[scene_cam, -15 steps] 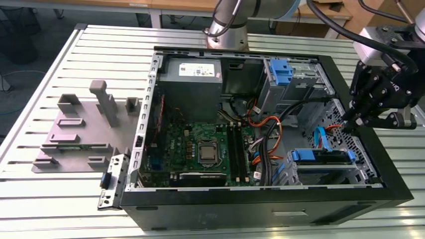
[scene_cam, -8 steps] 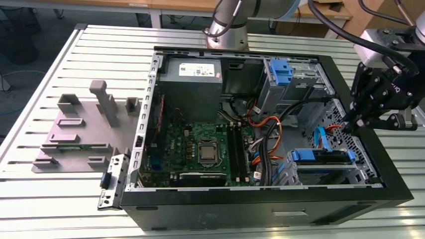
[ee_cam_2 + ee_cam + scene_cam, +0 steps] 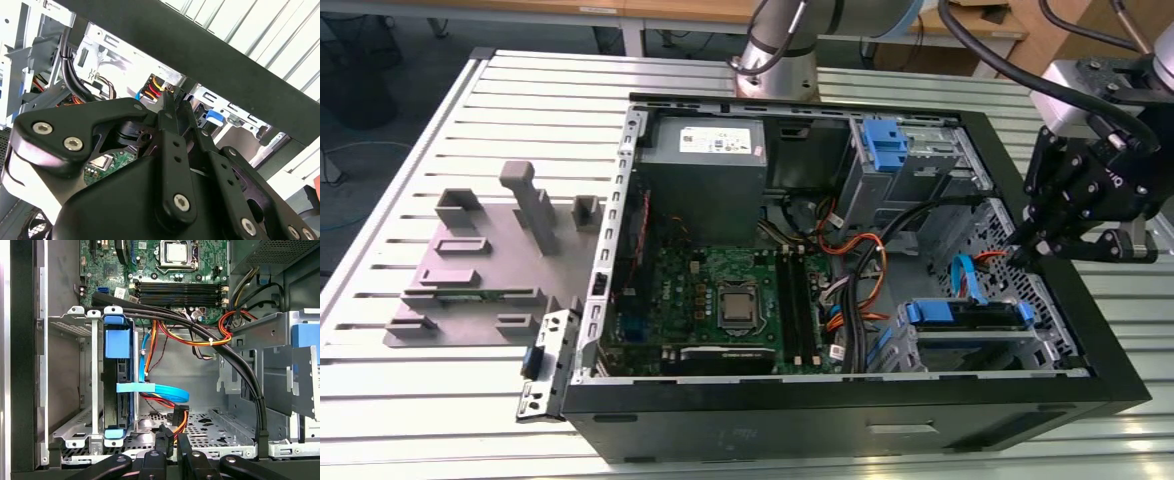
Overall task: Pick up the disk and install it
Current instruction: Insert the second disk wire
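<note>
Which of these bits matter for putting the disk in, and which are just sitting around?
Belongs to the job:
- disk, seated in the drive cage
- gripper, shut and empty, over the computer case

Just lying about:
- grey plastic stand on the table
- metal bracket beside the case

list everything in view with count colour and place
computer case: one, black, open, on the table
table: one, pale slatted metal, under everything
disk: one, blue-bracketed, inside the case, exterior view's right
power supply: one, grey, white sticker, case's far corner in the exterior view
motherboard: one, green, case floor
cables: several, black, orange, blue, across the case
stand: one, grey, upright posts, exterior view's left of the case
arm: one, silver, base behind the case
hand: one, black, shut, empty, over the case wall
</note>
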You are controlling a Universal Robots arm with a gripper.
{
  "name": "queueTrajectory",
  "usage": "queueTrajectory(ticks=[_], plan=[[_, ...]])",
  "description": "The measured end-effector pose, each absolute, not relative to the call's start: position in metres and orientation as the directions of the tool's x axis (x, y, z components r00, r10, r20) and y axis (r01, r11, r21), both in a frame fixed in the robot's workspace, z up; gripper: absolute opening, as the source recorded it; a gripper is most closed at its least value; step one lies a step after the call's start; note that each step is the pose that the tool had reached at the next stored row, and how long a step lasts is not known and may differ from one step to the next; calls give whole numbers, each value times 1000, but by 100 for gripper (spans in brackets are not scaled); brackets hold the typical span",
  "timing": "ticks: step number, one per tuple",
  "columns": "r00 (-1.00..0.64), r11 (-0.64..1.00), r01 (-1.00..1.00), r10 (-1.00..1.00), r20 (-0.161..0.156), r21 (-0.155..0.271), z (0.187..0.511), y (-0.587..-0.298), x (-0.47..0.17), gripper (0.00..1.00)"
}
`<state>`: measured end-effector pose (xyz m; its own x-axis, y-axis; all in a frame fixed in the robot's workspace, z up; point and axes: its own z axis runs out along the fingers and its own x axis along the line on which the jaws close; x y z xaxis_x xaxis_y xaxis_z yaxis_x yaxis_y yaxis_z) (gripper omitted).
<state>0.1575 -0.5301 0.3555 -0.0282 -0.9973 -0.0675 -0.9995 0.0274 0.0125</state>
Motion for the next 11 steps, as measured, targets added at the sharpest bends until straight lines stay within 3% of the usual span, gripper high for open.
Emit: queueTrajectory(ticks=[3,4,11], plan=[[-28,27,-1000,-997,-68,13,355,-530,158,25],[-28,27,-1000,-997,-68,12,355,-530,158,31],[-28,28,-1000,-998,-64,12,352,-530,157,31]])
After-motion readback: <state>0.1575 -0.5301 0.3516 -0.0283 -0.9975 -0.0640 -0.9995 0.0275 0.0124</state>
